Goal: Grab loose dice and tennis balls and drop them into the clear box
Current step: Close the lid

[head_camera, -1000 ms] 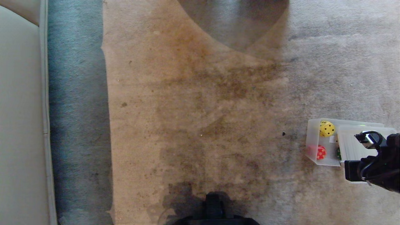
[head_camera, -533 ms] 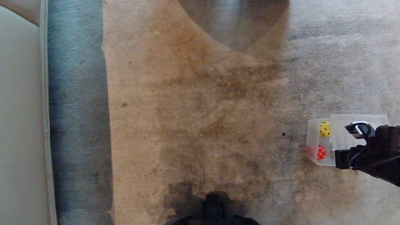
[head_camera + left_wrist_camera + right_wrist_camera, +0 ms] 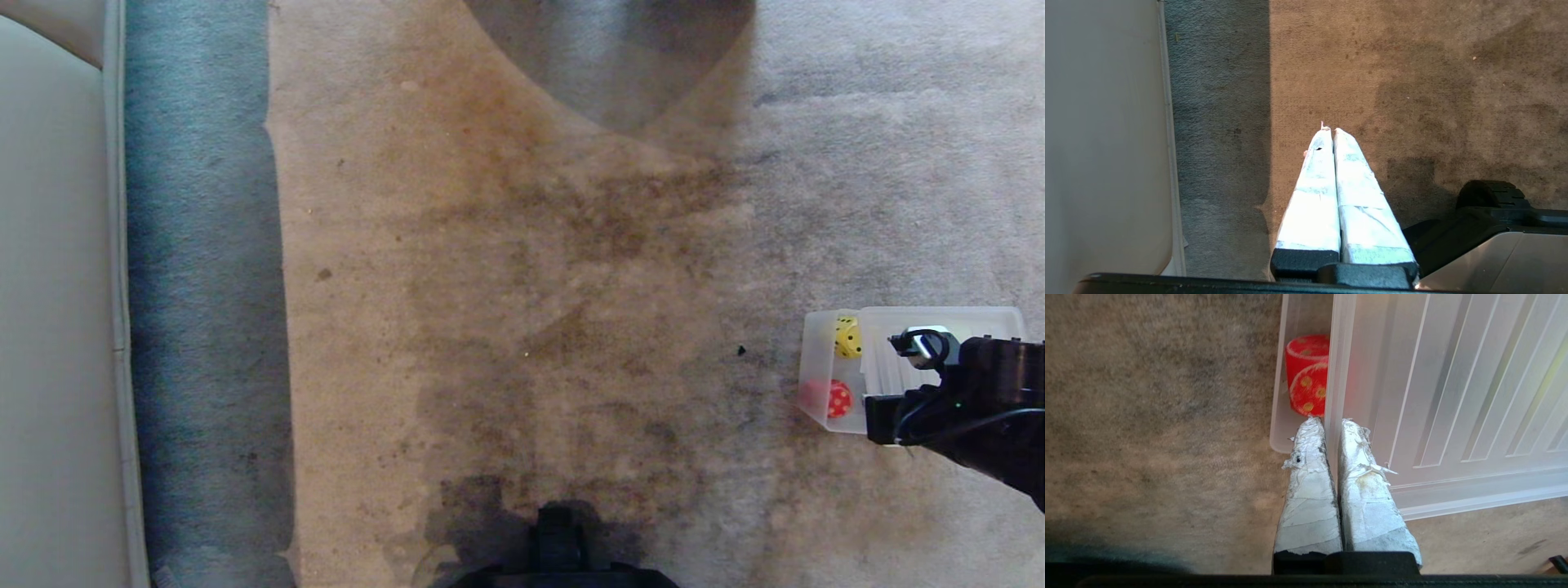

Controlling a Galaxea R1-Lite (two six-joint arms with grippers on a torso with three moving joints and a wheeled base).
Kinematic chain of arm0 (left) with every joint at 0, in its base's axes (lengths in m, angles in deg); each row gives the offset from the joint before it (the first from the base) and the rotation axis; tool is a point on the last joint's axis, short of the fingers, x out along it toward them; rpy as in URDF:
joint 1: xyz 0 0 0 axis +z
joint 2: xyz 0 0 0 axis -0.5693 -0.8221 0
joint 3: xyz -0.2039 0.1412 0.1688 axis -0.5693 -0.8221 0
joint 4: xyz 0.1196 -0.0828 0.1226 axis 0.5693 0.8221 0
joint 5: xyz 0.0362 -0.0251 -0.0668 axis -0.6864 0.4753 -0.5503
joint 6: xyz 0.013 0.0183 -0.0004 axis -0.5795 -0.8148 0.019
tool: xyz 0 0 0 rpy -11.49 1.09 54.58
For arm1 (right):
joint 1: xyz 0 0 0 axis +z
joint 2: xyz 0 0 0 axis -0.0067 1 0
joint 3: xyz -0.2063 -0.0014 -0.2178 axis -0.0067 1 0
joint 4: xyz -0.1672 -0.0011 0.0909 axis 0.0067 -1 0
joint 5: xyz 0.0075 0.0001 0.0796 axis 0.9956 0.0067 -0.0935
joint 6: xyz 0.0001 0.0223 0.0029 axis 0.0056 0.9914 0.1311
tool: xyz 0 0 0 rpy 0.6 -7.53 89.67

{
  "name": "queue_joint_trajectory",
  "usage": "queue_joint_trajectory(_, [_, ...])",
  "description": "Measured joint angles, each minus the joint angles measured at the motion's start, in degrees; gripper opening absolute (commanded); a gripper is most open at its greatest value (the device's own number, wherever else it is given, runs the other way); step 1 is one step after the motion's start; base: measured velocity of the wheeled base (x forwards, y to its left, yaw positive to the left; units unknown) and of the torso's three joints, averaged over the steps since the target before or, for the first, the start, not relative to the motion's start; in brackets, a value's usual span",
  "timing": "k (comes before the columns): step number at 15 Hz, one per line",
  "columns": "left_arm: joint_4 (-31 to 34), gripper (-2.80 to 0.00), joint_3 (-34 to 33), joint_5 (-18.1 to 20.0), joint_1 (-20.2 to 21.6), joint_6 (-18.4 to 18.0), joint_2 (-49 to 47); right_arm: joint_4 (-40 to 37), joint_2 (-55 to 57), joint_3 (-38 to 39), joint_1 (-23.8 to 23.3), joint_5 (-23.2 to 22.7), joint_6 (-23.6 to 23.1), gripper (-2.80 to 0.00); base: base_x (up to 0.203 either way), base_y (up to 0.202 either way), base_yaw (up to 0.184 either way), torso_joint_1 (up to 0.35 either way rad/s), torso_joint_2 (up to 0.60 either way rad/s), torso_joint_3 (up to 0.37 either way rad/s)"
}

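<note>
Pinching ribbed lid edge, right gripper

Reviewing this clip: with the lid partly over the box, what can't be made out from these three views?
- Most of the box interior: head view, covered by the ribbed lid and right arm.
- Tennis balls: none in plain view; only a yellow-green tint through the lid, right wrist view.
- Yellow die and red die: pip counts too small, head view.
- Right gripper: shut on the lid's edge; the edge's underside is hidden.

Right tool pinched closed, left tool closed, parked high
</note>
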Motion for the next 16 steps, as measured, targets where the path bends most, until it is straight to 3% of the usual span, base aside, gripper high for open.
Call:
queue_joint_trajectory(8, [0.0,-2.8,0.0,0.0,0.0,0.0,0.0,0.44,2.39,0.8,3.52,3.21,4.0,-2.8,0.0,0.0,0.0,0.0,0.0,0.0])
queue_joint_trajectory(13, [0.0,-2.8,0.0,0.0,0.0,0.0,0.0,11.22,7.52,1.27,4.63,4.99,5.0,-2.8,0.0,0.0,0.0,0.0,0.0,0.0])
queue_joint_trajectory(16, [0.02,-2.8,0.0,0.0,0.0,0.0,0.0,12.71,9.51,1.27,4.8,5.19,4.95,-2.8,0.0,0.0,0.0,0.0,0.0,0.0])
